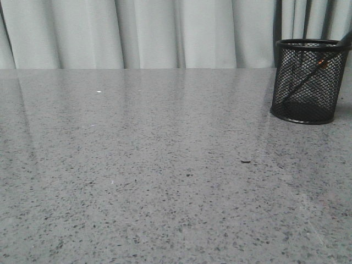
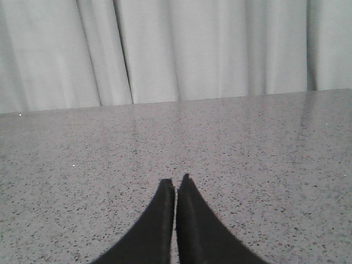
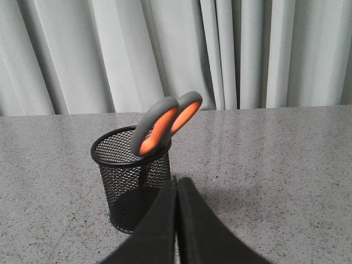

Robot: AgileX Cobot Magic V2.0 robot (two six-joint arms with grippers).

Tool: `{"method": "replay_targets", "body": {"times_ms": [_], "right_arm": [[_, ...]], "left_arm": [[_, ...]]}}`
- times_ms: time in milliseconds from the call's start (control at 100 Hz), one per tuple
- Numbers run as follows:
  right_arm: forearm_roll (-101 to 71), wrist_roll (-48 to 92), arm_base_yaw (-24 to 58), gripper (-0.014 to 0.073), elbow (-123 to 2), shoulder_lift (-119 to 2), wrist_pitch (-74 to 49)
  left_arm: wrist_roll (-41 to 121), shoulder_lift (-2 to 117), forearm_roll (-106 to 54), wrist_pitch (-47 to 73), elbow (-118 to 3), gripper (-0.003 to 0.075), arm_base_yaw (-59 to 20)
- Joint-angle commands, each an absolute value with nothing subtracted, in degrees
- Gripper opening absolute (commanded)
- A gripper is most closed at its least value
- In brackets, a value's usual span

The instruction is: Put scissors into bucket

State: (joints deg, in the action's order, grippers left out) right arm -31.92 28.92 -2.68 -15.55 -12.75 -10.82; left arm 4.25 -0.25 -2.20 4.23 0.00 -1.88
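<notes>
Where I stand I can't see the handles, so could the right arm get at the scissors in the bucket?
Probably yes. The scissors lean in the bucket, handles sticking out above the rim, and nothing lies between them and the right gripper, though its fingers are closed and would need to open.

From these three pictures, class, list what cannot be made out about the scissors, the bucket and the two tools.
- Scissors tips: right wrist view, blurred behind the bucket mesh.
- Scissors handles: front view, cut off by the right edge.
- Bucket base: right wrist view, partly covered by the right tool.
- Left tool: left wrist view shows only its shut fingers; neither tool appears in the front view.
</notes>
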Motion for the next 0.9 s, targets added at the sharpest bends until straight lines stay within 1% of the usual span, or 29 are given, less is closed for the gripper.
{"method": "replay_targets", "body": {"times_ms": [0, 890], "right_arm": [[-32.3, 29.6, -2.6, -0.007, -17.1, -13.2, -6.7], [-31.0, 29.6, -2.6, -0.007, -16.7, -13.2, -6.6]], "left_arm": [[3.5, -1.8, -2.3, 0.0, 0.9, -0.002, -1.7], [3.5, -1.8, -2.3, 0.0, 0.9, -0.002, -1.7]]}}
